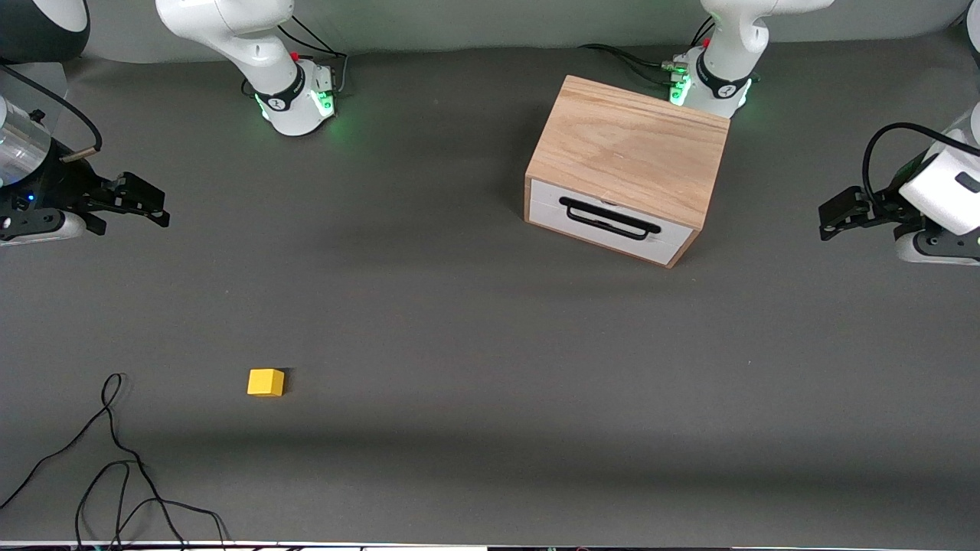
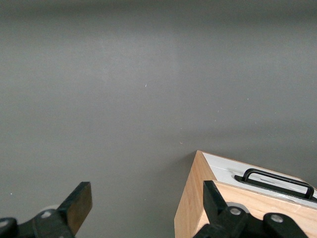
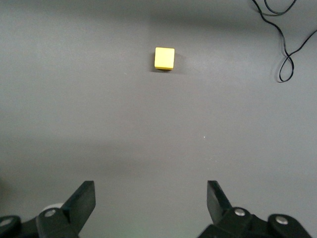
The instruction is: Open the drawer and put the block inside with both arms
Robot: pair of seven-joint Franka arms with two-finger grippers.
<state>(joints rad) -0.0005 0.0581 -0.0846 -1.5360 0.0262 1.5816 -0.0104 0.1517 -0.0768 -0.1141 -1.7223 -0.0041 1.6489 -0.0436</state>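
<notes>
The light oak cabinet (image 1: 628,149) stands toward the left arm's end of the table. Its white drawer (image 1: 605,223) with the black bar handle (image 1: 609,218) is shut. The yellow block (image 1: 266,382) lies on the grey table toward the right arm's end, nearer the front camera. My left gripper (image 1: 827,218) is open and empty, up in the air beside the cabinet. The left wrist view shows the gripper (image 2: 147,201), the cabinet (image 2: 190,208) and the handle (image 2: 277,178). My right gripper (image 1: 157,208) is open and empty above the table's end. The right wrist view shows it (image 3: 150,198) and the block (image 3: 164,58).
A loose black cable (image 1: 115,467) lies on the table near the front edge at the right arm's end; it also shows in the right wrist view (image 3: 287,54). The arm bases (image 1: 295,99) glow green along the back edge.
</notes>
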